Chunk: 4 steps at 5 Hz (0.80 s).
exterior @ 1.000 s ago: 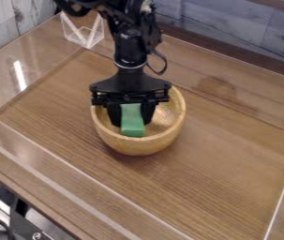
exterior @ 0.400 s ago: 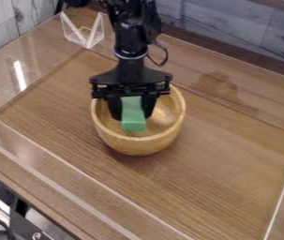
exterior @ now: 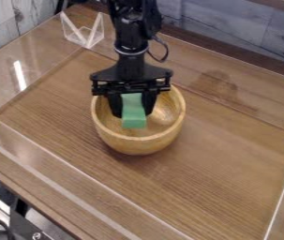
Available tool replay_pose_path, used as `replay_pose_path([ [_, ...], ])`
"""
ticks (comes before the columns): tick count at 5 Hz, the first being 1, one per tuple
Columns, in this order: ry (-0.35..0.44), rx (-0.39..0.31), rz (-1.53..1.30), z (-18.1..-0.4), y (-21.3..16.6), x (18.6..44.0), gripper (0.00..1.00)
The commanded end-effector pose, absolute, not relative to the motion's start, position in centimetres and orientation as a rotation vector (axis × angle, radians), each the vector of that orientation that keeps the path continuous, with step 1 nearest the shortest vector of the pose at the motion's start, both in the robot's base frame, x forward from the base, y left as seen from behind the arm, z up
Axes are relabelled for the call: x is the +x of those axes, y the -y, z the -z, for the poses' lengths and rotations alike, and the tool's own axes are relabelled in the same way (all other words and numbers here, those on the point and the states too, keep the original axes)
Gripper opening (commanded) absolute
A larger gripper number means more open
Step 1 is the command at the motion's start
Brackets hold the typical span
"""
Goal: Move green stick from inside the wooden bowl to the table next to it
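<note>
The black arm (exterior: 129, 28) points straight down, its fingers (exterior: 116, 94) clamped together

brown wood-grain desk (exterior: 219, 178), enclosed by low clear acrylic walls (exterior: 32, 66) showing pale glare. grey weathered plank wall (exterior: 250, 28) behind. a dark floor area (exterior: 0, 220) sits at lower left, detail unclear.

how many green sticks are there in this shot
1: the green stick hangs in the shut gripper, over the hollow of the wooden bowl. No others show on the table.
</note>
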<state>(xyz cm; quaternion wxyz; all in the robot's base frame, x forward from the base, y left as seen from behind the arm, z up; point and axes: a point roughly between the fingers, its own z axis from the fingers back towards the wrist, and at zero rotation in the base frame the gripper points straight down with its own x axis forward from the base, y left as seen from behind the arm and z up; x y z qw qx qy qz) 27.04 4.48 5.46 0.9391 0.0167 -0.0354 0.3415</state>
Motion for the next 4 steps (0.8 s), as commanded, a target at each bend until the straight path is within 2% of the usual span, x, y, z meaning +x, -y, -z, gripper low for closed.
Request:
replay_pose_path([
  [1,0.143,0.017,-0.712,-7.53,-5.04,28.07,0.00],
  [4,0.134,0.013,-0.723,-7.83,-5.14,28.24,0.00],
])
